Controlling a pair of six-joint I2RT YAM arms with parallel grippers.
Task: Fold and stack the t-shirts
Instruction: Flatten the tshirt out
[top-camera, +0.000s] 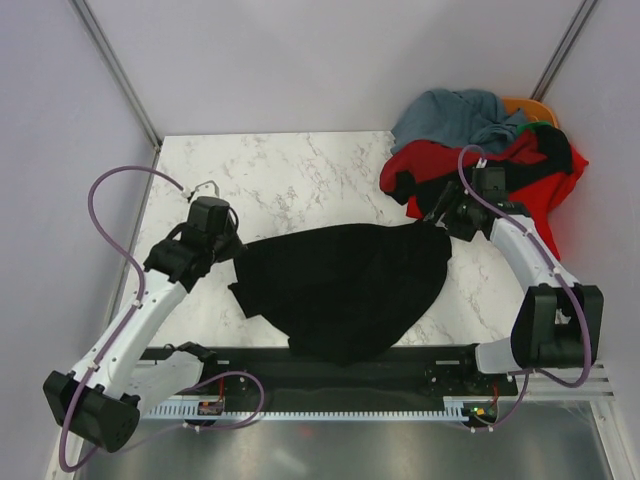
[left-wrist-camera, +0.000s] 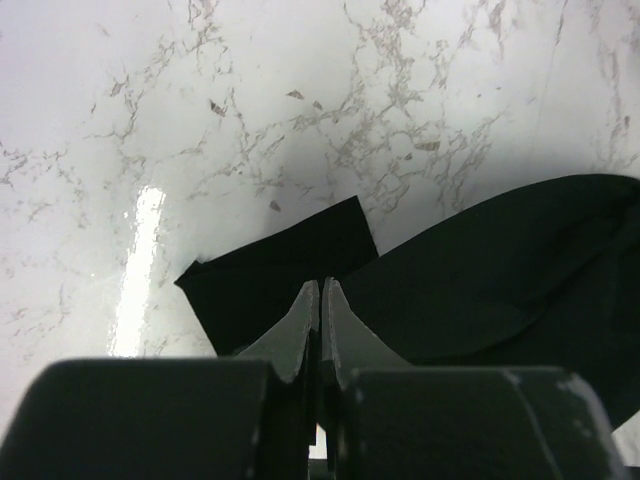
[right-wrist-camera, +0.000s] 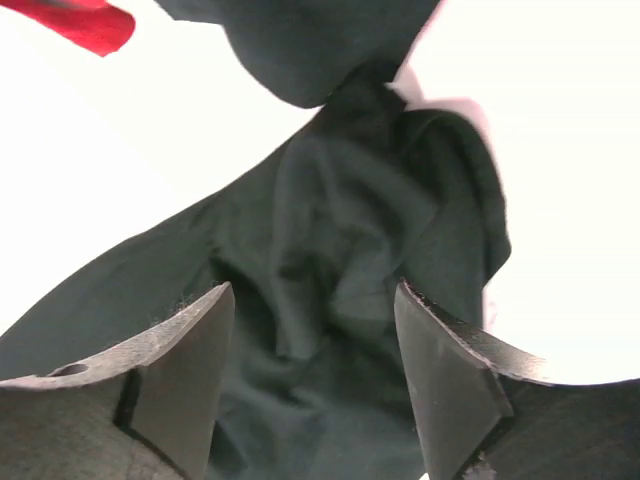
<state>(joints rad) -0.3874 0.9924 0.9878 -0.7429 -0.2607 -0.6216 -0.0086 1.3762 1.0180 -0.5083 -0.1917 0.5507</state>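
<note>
In the top view, a black t-shirt (top-camera: 345, 285) is seen lying rumpled on the middle of the surface (top-camera: 290, 170), with the left hand (top-camera: 228, 243) at its left edge and the right hand (top-camera: 440, 222) at its right corner; a pile of t-shirts (top-camera: 480, 150) is heaped at the far right. Spreading the shirt flat appears to be the step in hand, so both edges would need to be gripped and drawn apart. In the left wrist view, the fingers (left-wrist-camera: 300, 325) are pressed together over the sleeve (left-wrist-camera: 280, 265); whether cloth is pinched cannot be told. In the right wrist view, the jaws are held wide, with bunched black cloth between them, ungripped.
</note>
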